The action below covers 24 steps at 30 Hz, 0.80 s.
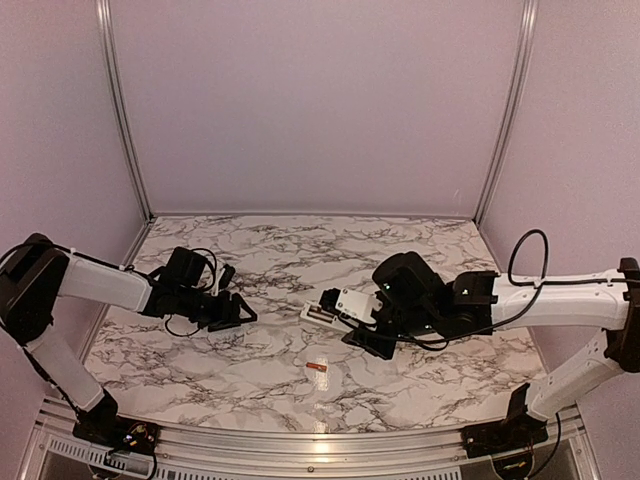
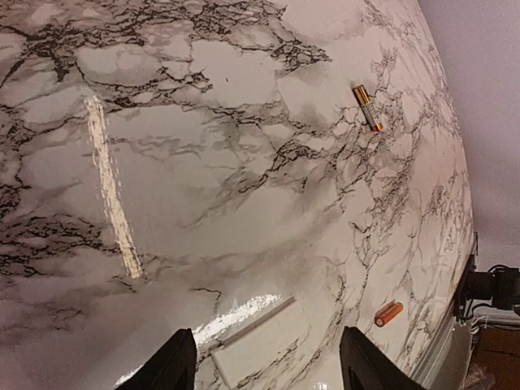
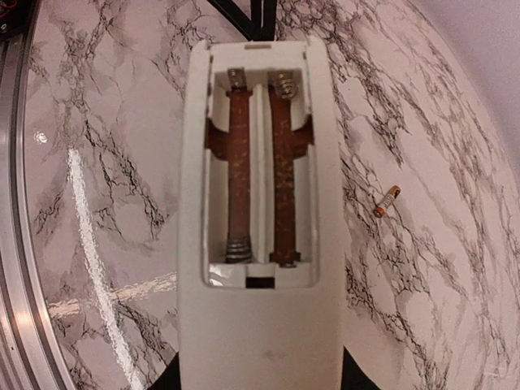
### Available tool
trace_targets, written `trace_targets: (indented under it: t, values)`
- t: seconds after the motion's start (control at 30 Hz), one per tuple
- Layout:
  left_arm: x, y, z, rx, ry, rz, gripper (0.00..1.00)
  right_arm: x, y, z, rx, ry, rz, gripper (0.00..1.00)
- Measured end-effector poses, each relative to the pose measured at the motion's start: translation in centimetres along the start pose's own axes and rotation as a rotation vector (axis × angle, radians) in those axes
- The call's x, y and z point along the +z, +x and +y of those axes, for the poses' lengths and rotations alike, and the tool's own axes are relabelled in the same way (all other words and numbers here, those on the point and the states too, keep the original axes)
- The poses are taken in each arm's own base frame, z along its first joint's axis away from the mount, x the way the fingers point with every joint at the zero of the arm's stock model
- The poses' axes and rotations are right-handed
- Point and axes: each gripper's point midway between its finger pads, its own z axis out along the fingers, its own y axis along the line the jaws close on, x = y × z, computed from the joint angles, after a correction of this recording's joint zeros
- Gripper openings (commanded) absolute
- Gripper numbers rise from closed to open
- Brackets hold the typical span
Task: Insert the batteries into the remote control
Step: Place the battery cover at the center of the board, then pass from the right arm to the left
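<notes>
Remote control (image 3: 258,203) clamped in right gripper (image 1: 338,312), bay open — left gripper (image 2: 268,367) spread above table (image 2: 244,203); battery (image 2: 388,314) near its edge.

light: even, overhead | glare: white streaks on marble table (image 2: 244,203) | wrist views — fisheye-bent edges

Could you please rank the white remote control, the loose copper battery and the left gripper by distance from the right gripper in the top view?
1. Slim white plastic remote control: held in the right gripper itself.
2. Small copper-brown cylindrical battery: on the marble tabletop, toward the near edge.
3. Black left gripper: far off to the left.
</notes>
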Motion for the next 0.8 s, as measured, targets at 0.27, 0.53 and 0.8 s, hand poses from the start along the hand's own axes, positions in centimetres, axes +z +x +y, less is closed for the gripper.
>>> trace_targets:
  t: [0.27,0.53,0.8]
  values:
    - [-3.8,-3.4,-2.1,0.169,-0.026,-0.202,0.66,-2.1,1.1,0.7,0.029,-0.021,-0.043,0.00]
    - [-4.9,0.2,-9.0,0.370,0.243,-0.228,0.69,-3.7,0.6,2.5,0.004,-0.073,-0.108,0.00]
    - [-9.5,3.7,-19.1,0.643,0.606,-0.268,0.73,-3.0,0.9,5.2,-0.085,-0.132,-0.081,0.00]
